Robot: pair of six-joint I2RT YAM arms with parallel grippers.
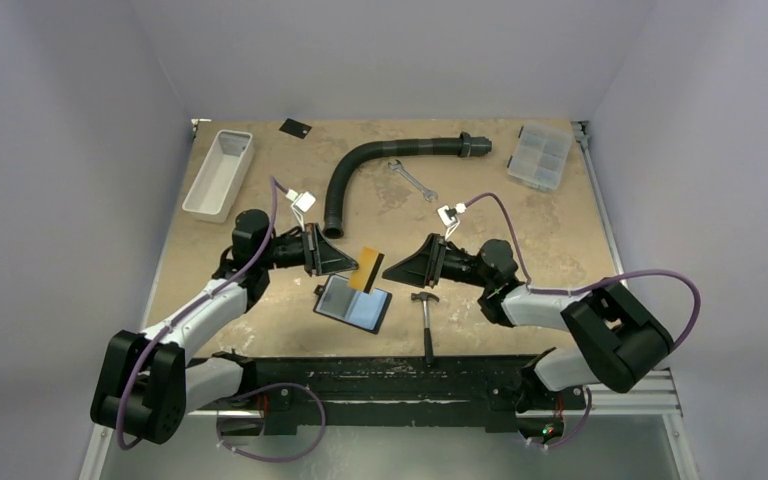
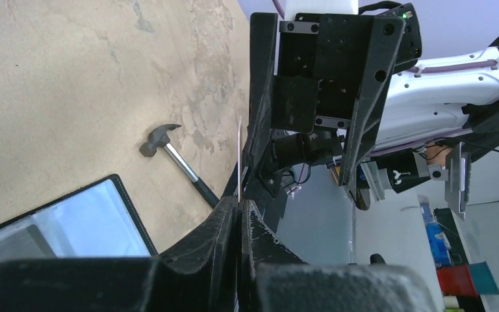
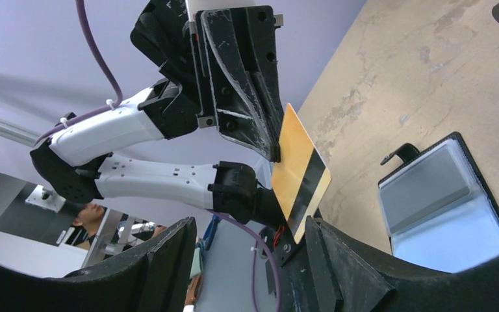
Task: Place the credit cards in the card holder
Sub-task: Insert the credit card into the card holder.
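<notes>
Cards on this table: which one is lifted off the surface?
The orange card with the black stripe, pinched in the left gripper near the open card holder; the dark card lies flat at the far edge.

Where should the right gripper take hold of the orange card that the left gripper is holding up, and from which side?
Grip the orange card at its free end by the black stripe, opposite the left gripper's pinch. Come from the right gripper's own side, with open jaws straddling the two flat faces. The card is held aloft, tilted on edge, so both faces are exposed.
</notes>
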